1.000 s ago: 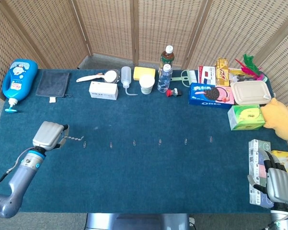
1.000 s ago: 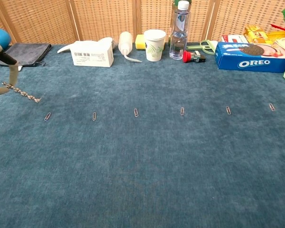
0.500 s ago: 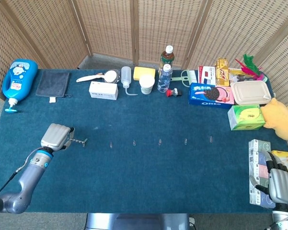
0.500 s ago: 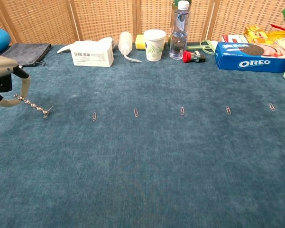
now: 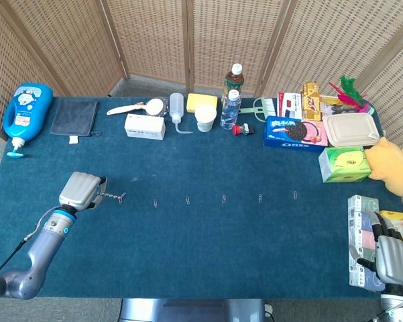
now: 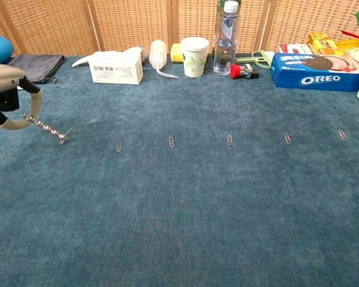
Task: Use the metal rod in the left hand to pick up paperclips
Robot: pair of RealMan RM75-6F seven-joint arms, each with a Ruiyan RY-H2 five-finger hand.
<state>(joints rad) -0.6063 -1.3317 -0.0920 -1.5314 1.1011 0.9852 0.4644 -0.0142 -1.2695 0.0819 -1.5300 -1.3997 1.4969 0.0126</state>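
My left hand (image 5: 79, 190) (image 6: 5, 92) grips a beaded metal rod (image 5: 109, 195) (image 6: 43, 126) at the table's left. One paperclip (image 5: 121, 198) (image 6: 63, 136) hangs on the rod's tip, lifted slightly off the cloth. Several more paperclips lie in a row to the right, the nearest paperclip (image 5: 155, 202) (image 6: 118, 146) and the farthest paperclip (image 5: 295, 195) (image 6: 342, 134). My right hand (image 5: 391, 258) rests at the front right corner with its fingers curled and nothing held.
A blue cloth (image 5: 208, 241) covers the table. Along the back stand a white box (image 5: 145, 126), a paper cup (image 5: 205, 118), bottles (image 5: 231, 100), an Oreo box (image 5: 295, 132) and a blue dispenser (image 5: 25, 114). Tissue packs (image 5: 359, 235) sit by my right hand.
My left hand moved right, touched the rod tip to the leftmost paperclip and raised it slightly with the clip stuck on. The right hand stayed still.
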